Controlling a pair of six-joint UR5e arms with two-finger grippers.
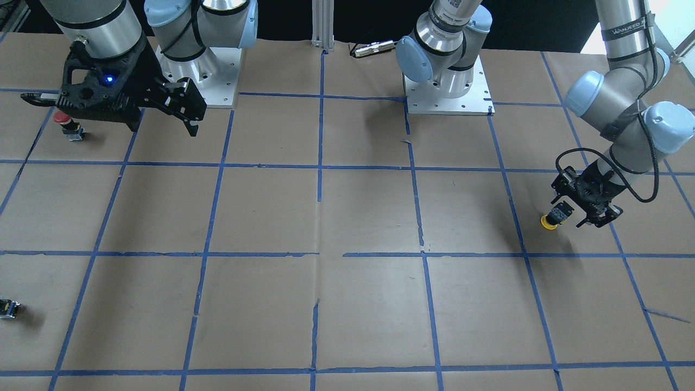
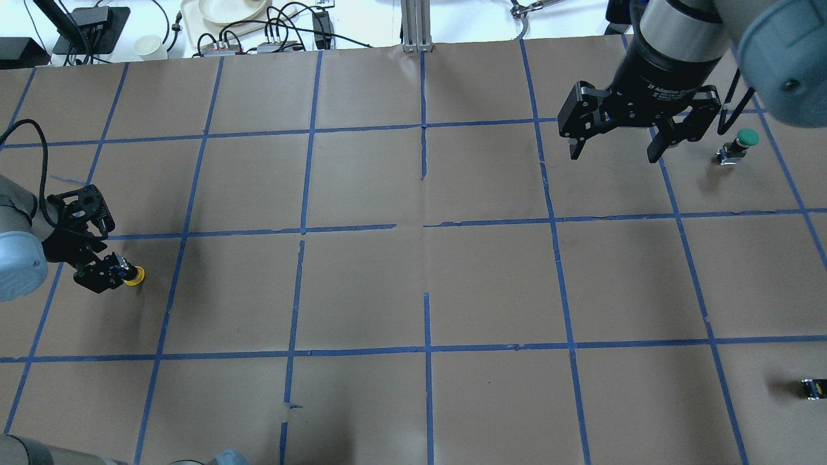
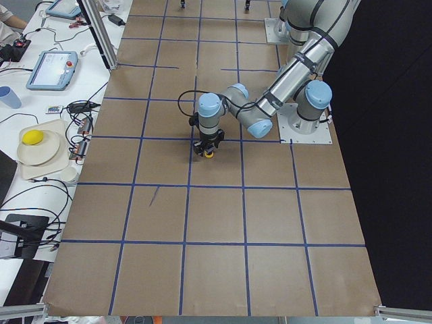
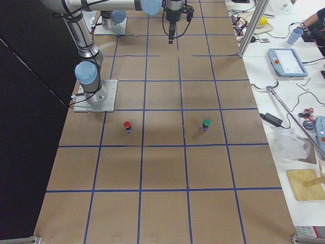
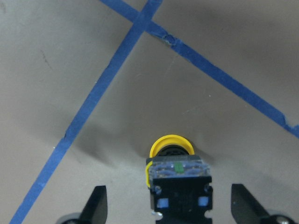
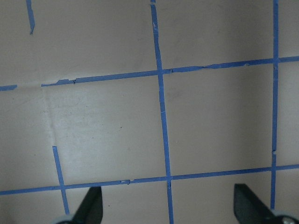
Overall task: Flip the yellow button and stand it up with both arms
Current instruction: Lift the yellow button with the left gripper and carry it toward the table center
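Note:
The yellow button (image 1: 549, 221) rests on the table with its cap low and its greyish base tilted up toward my left gripper (image 1: 583, 210). In the left wrist view the button's base (image 5: 180, 184) sits between the two fingers (image 5: 96, 207), with clear gaps on both sides. The left gripper is open and low at the table, also seen from overhead (image 2: 106, 271) beside the button (image 2: 134, 276). My right gripper (image 2: 612, 152) is open and empty, held high at the other end; its wrist view shows only bare paper between its fingertips (image 6: 91, 205).
A red-capped button (image 1: 61, 118) and a green-capped button (image 2: 746, 137) stand below and near the right gripper. The red-capped button's small dark base shows at the top view's right edge. Blue tape lines grid the brown paper. Arm bases (image 1: 448, 87) stand at the robot's side.

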